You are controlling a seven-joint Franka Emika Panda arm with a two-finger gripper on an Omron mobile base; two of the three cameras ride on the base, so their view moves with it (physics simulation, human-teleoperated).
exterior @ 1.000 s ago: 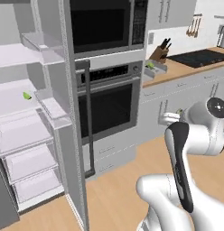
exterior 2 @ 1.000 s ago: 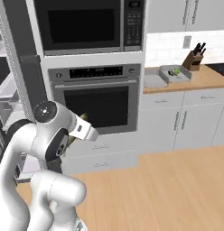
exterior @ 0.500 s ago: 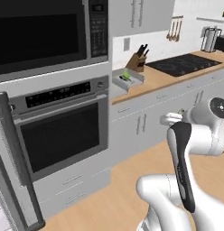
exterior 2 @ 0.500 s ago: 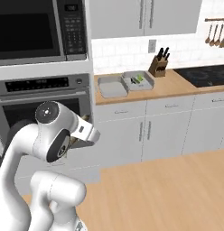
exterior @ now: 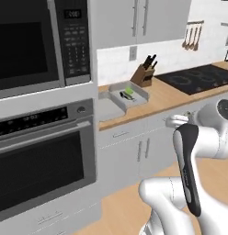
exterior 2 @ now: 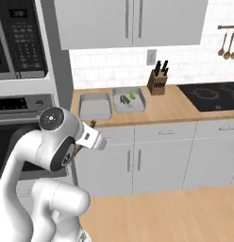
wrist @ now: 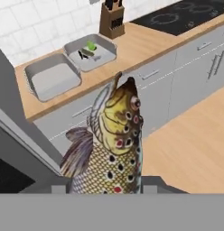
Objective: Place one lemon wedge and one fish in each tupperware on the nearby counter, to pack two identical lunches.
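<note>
The gripper (wrist: pixel 107 191) is clamped on a fish (wrist: pixel 111 144), its jaws part-way closed around the lower body; the hand view shows the spotted, yellow-brown trout standing nose-up between them, head and gill end free above the hold. In the right base view the hand sits low in front of the arm, with a sliver of the fish (exterior 2: pixel 92 124) poking out past it.

Judged from its look, this fish is light, slim and smooth-skinned, so it is likely to slip or pivot in a narrow pinch. A hold across the thick middle of the body, as now, seems safest; the tail tapers and would slide out.

Beyond the fish lies the wooden counter (wrist: pixel 145 43). The knife block (wrist: pixel 111 18) at its back wall is the landmark. Just beside the block, on the oven side, sits a tupperware (wrist: pixel 91 52) already holding a lemon wedge (wrist: pixel 91 45) and a dark slim item, probably the other fish. Next to it, farther from the block, the second tupperware (wrist: pixel 53 76) looks bare inside, so this fish probably belongs there. The stovetop (wrist: pixel 177 16) lies on the block's other side.
</note>
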